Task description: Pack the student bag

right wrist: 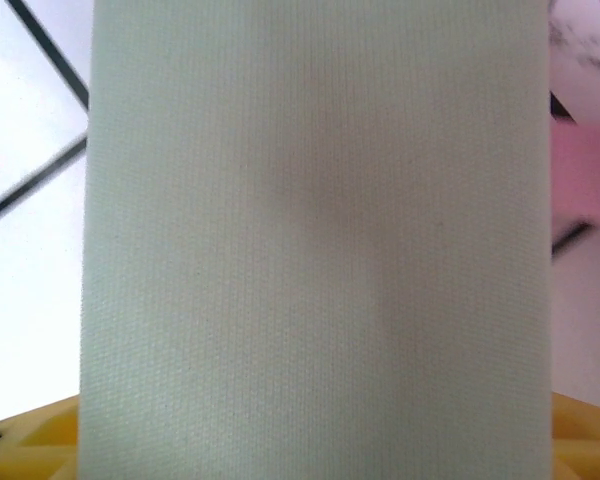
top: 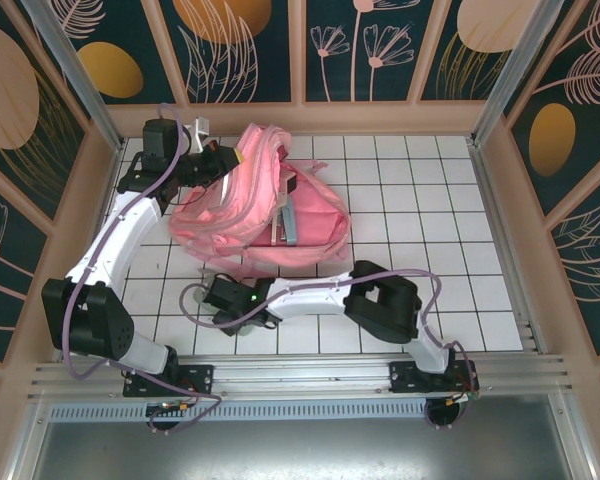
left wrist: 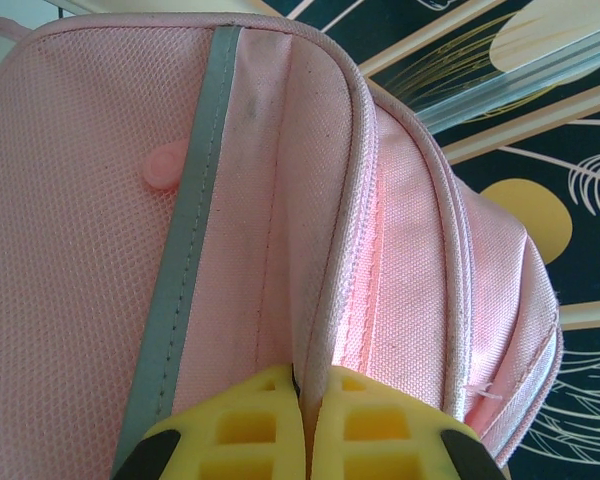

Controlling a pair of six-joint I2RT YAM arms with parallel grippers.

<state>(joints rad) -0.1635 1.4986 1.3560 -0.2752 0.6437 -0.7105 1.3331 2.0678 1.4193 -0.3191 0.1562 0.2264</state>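
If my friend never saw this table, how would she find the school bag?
Start at the white tiled table inside the walls painted with dark flowers. Look toward its back left part, where the student bag sits. It is the only soft, pink thing there and the biggest, unlike the hard black-and-white robot arms beside it.

Pink student bag (top: 255, 205); grey strip (left wrist: 180, 270)

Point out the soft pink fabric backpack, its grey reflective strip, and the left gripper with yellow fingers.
soft pink fabric backpack (top: 315, 215): top external view, right side panel.
grey reflective strip (left wrist: 185, 250): left wrist view, mid-length of strip.
left gripper (left wrist: 303, 388): left wrist view, between its yellow fingertips.
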